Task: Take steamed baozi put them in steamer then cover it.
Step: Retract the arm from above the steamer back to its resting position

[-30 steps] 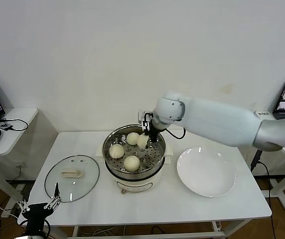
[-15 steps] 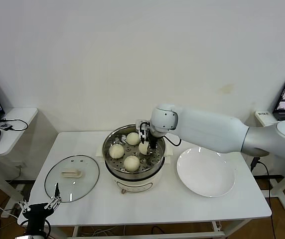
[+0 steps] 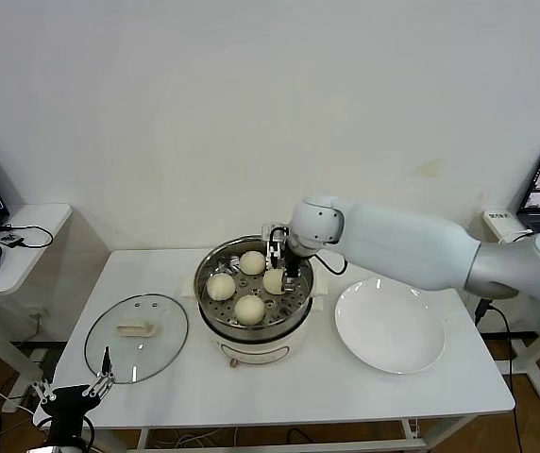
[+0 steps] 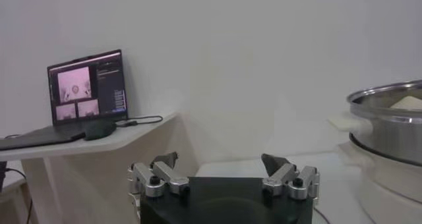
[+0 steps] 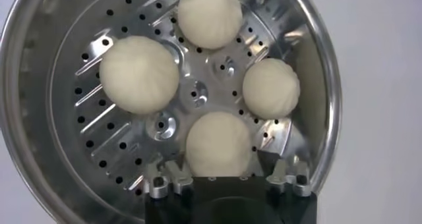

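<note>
Four smooth, round, cream-white steamed baozi lie on the perforated metal tray inside the round stainless-steel steamer point(image 3: 254, 326), which sits on its cream-white electric base near the middle of the white table point(image 3: 279, 387). One baozi point(image 3: 220, 286) lies on my left side of the tray, one point(image 3: 251, 262) at the far side, one point(image 3: 249, 309) at the near side, and the fourth point(image 3: 274, 281) on my right side. In my right wrist view the four buns point(image 5: 218, 143) ring the tray's centre, each apart from the others.

My right gripper point(image 3: 282, 268) hangs in the pot directly over that fourth baozi. My fingers point(image 5: 160, 184) stand wide on either side of it, no longer squeezing; the bun rests on the tray between them, and I cannot tell whether a fingertip still brushes it.

The round clear glass cover point(image 3: 136, 337) with its metal rim and cream-white bar handle lies flat on the table to my left of the steamer, apart from it. A flat round white plate point(image 3: 390, 326) lies on the table to my right of the steamer.

My left gripper point(image 3: 74, 392) is parked low, off the near left corner of the table, fingers point(image 4: 153, 176) spread wide and holding nothing.
</note>
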